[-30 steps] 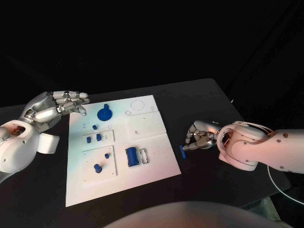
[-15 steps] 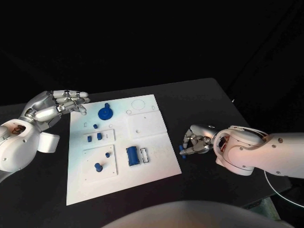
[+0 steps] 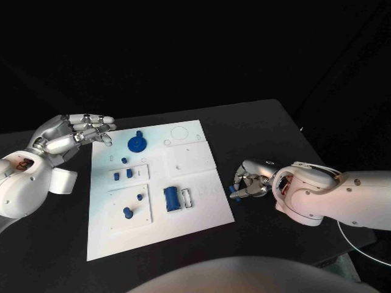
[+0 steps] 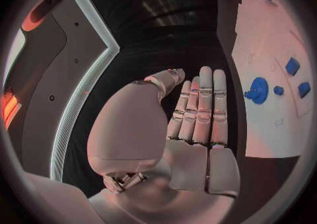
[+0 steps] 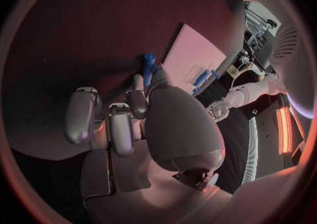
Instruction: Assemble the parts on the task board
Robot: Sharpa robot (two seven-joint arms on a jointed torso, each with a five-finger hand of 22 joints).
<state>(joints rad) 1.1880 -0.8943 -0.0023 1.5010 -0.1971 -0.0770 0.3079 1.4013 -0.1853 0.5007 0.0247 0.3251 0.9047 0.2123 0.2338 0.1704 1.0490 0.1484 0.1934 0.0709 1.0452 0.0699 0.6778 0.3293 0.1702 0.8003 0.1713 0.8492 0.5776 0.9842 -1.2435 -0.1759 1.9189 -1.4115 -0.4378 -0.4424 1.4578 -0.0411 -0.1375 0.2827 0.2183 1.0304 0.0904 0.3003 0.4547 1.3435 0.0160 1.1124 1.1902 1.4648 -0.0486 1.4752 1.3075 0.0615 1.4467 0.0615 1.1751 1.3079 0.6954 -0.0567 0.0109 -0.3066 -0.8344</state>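
The blue peg point(image 3: 236, 194) sits pinched in my right hand point(image 3: 251, 180), just off the right edge of the board point(image 3: 182, 165), low over the black surface point(image 3: 257, 131). In the right wrist view the peg point(image 5: 148, 68) is a short round stick poking out past my thumb and a fingertip, its far end pointing toward the board's edge point(image 5: 192, 55). My other fingers point(image 5: 82, 113) on that hand curl loosely beside it, holding nothing. My right arm point(image 3: 354, 198) comes in from the right, forearm lying low and the wrist bent inward toward the board.

The board is a white plate lying flat in the middle of the surface. A blue gear point(image 3: 137, 144) with a small knob lies near its far left corner. Nearer, on the left side, two small blue blocks point(image 3: 123, 174) stand in a raised oblong panel, and below them two blue pins point(image 3: 131, 207) stand in a larger panel. A blue rectangular block point(image 3: 171, 199) lies near the middle, just beside a small white frame point(image 3: 187, 199).

My left hand point(image 3: 75, 134) hovers by the board's far left corner, holding nothing, palm toward the board. In the left wrist view its fingers point(image 4: 200, 108) lie straight and side by side, thumb set slightly apart. My left arm point(image 3: 19, 183) enters from the left.
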